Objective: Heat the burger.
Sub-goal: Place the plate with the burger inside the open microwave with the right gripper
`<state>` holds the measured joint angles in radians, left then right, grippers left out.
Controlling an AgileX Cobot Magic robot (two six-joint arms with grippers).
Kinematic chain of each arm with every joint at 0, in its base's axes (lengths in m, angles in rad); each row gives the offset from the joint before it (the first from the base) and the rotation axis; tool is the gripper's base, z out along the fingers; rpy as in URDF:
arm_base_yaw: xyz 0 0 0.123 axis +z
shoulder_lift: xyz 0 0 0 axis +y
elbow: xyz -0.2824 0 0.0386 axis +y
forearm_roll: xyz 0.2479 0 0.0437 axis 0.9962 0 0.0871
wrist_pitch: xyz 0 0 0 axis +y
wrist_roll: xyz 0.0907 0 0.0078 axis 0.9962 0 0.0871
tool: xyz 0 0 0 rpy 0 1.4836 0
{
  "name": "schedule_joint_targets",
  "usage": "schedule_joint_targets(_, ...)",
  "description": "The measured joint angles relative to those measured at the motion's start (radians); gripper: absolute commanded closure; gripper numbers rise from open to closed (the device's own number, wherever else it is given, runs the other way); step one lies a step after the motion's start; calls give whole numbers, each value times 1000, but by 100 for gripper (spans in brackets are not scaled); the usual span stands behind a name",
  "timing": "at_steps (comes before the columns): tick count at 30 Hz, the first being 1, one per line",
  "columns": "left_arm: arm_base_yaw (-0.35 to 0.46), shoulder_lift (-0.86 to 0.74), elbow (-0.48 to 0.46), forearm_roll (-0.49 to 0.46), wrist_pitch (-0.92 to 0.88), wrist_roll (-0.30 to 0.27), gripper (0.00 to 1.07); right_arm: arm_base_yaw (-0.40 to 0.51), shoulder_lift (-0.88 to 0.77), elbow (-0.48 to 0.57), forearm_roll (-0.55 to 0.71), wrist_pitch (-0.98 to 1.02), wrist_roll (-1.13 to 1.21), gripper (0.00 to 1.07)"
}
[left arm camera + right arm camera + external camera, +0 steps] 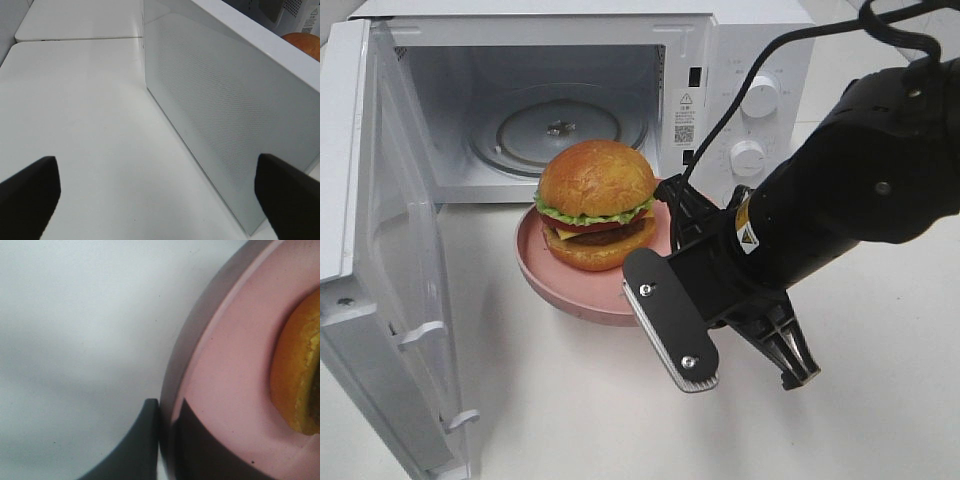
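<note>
The right tool [167, 412] grips the rim of the pink plate [555, 285], with the burger [597, 200] on it just before the open microwave [750, 50]. Loading is in hand; next the plate must slide in level onto the turntable [520, 135]. The left tool [159, 187] stands wide, empty.

Ahead of me a white microwave [740, 60] stands on the white table [570, 400], its door [380, 250] swung wide to my left. Inside I see the glass turntable [560, 130]. Two white knobs [761, 97] sit one above the other on its panel. A pink plate [560, 285] is just before the opening.
</note>
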<state>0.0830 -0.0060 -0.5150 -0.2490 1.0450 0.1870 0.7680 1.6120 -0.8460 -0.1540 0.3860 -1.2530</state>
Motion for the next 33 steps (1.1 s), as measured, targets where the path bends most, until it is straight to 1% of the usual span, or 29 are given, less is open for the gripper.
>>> schedule_joint_targets(11,0,0,0,0,0,0,9,0,97,-111,0,-11,69,107)
schedule_joint_targets(15,0,0,0,0,0,0,9,0,115,-138,0,-12,82,107)
schedule_joint_targets(17,0,0,0,0,0,0,9,0,134,-171,0,-12,94,107)
schedule_joint_targets(18,0,0,0,0,0,0,9,0,134,-171,0,-12,94,107)
schedule_joint_targets(19,0,0,0,0,0,0,9,0,146,-197,-1,-13,100,107)
schedule_joint_targets(20,0,0,0,0,0,0,9,0,146,-197,-1,-13,100,107)
schedule_joint_targets(24,0,0,0,0,0,0,9,0,182,-256,-24,-16,130,107)
schedule_joint_targets(33,0,0,0,0,0,0,9,0,245,-330,-45,-9,150,107)
